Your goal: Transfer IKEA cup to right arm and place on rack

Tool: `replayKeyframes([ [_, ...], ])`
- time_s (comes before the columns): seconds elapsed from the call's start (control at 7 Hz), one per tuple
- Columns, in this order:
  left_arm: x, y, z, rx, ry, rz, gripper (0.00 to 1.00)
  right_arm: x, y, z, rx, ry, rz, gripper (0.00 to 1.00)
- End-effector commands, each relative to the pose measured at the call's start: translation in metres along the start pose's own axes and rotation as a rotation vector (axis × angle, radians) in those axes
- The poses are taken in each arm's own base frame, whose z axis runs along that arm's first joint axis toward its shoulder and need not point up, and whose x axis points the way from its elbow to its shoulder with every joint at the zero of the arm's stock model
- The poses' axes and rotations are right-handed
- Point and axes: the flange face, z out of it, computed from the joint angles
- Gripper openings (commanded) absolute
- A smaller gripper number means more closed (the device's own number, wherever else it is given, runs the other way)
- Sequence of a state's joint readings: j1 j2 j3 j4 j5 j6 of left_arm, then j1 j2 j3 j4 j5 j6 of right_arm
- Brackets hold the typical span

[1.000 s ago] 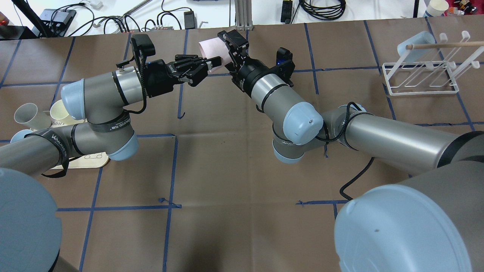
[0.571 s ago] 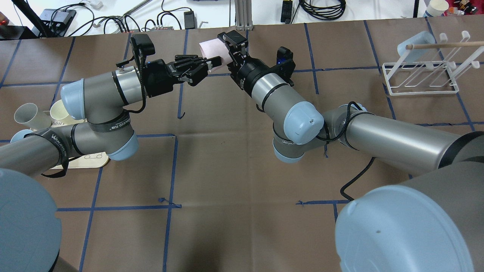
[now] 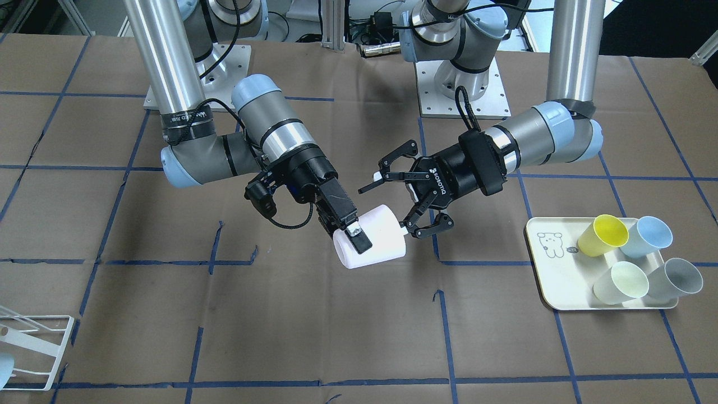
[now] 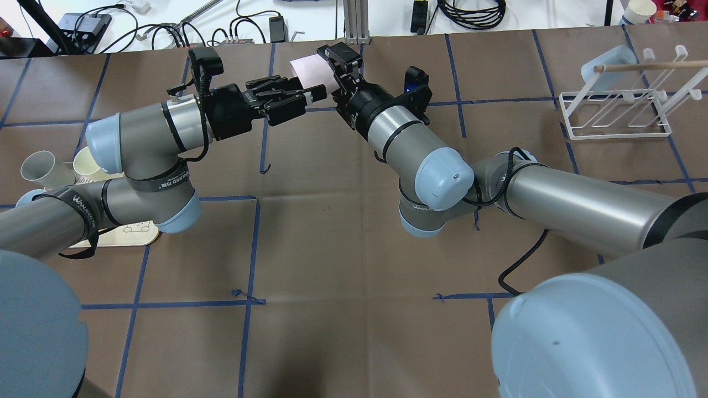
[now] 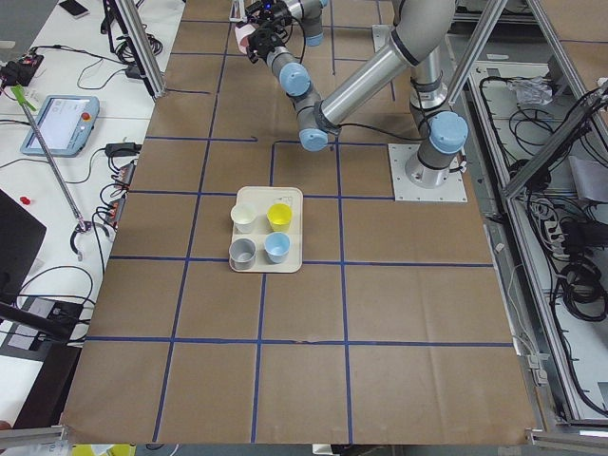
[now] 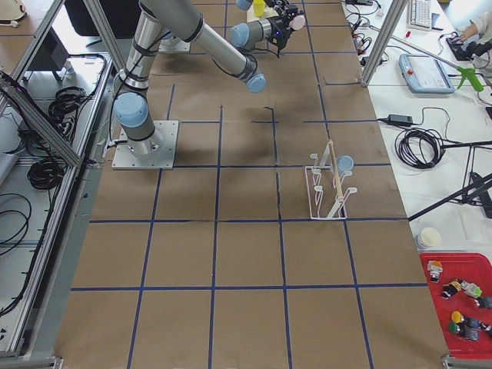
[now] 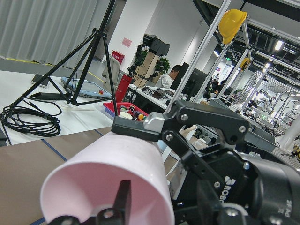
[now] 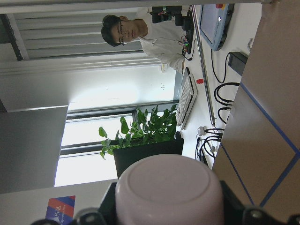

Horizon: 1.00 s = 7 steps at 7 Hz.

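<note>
The pale pink cup (image 3: pixel 377 238) lies on its side in the air above mid-table. My right gripper (image 3: pixel 353 235) is shut on it, with one finger (image 3: pixel 359 239) across its side near the base. My left gripper (image 3: pixel 388 205) is open, its fingers spread wide around the cup's other end without pinching it. In the overhead view the right gripper (image 4: pixel 336 65) holds the cup (image 4: pixel 307 68) and the left gripper (image 4: pixel 310 95) is just beside it. The cup shows in the left wrist view (image 7: pixel 108 164) and the right wrist view (image 8: pixel 168 187). The white wire rack (image 4: pixel 614 117) stands at the far right.
A pale blue cup (image 4: pixel 608 65) hangs on the rack under a wooden stick (image 4: pixel 647 66). A cream bear tray (image 3: pixel 561 280) on my left side holds a yellow (image 3: pixel 603 234), a blue (image 3: pixel 653 235), a white (image 3: pixel 620 282) and a grey cup (image 3: pixel 673 279). Cables lie beyond the far table edge.
My left arm has risen slightly. My right arm has stayed nearly still with the cup in its grip.
</note>
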<state>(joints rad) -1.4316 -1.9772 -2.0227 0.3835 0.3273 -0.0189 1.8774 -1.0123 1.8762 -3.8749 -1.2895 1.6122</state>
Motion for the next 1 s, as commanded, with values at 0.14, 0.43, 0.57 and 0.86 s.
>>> replayKeyframes([
  [0.14, -0.019, -0.018, -0.017, 0.026, -0.096, -0.019, 0.99, -0.003, -0.003, 0.0, 0.003, -0.006, -0.004, 0.6],
  [0.43, -0.038, -0.029, -0.041, 0.031, -0.195, -0.095, 0.99, -0.029, -0.033, 0.005, 0.042, -0.062, -0.021, 0.59],
  [0.57, -0.046, -0.029, -0.045, 0.03, -0.232, -0.115, 0.99, -0.039, -0.073, 0.004, 0.081, -0.076, -0.028, 0.58],
  [0.86, -0.067, -0.039, -0.049, 0.001, -0.39, -0.176, 0.99, -0.045, -0.12, -0.007, 0.027, -0.077, -0.126, 0.49],
])
